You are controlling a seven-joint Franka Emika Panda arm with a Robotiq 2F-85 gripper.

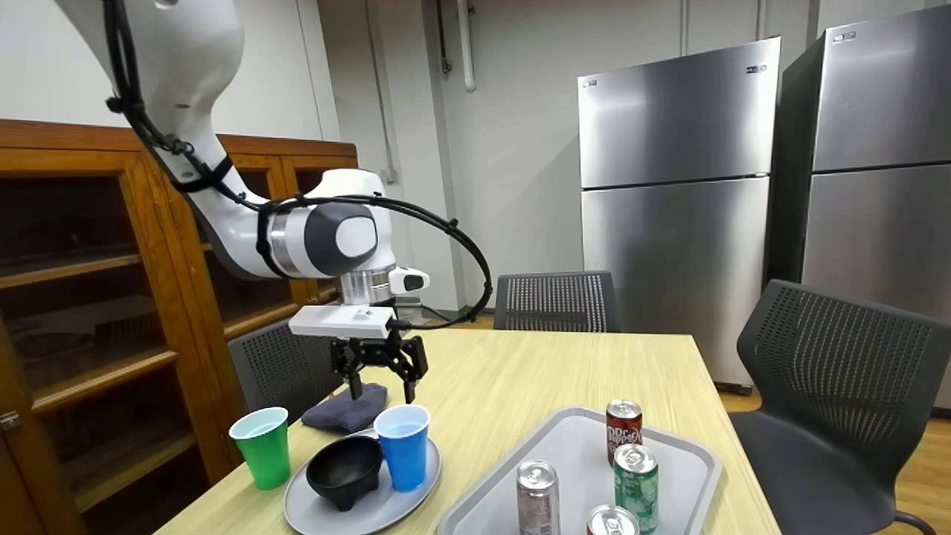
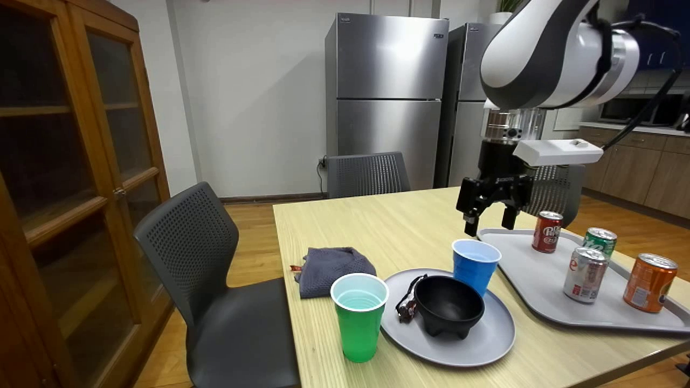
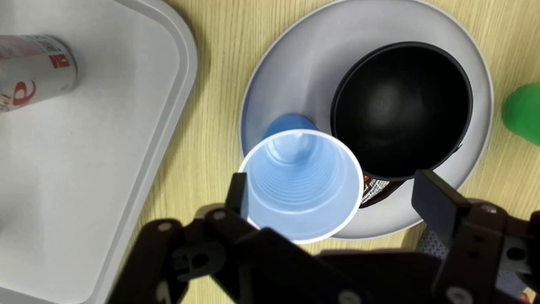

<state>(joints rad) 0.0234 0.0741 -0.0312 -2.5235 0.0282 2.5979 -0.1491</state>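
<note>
Two fingers (image 3: 434,207), spread wide and gripping nothing, tip the gripper (image 1: 382,392), which hangs pointing down above the table (image 1: 475,386). Nearest is the blue cup (image 1: 405,449): it lies below the gripper, apart from the fingers in both exterior views; in the wrist view its rim sits closer to the finger at that view's left. It stands upright, long axis vertical, mouth up toward the gripper, base on the grey plate (image 2: 480,345) near the edge. Black bowl (image 3: 400,109) just beside it, same plate; can't tell if they touch. Wrapped packet (image 2: 408,307) on the plate, against or beside the bowl, unclear which. Green cup (image 2: 360,331) stands on the table just beside the plate, dark cloth (image 2: 334,269) near. Grey tray (image 1: 565,438) lies on the blue cup's opposite side from the bowl, four upright cans (image 2: 586,275) on it. Farther out: chairs (image 2: 242,334), wooden cabinet (image 1: 172,282), steel refrigerators (image 1: 676,260).
</note>
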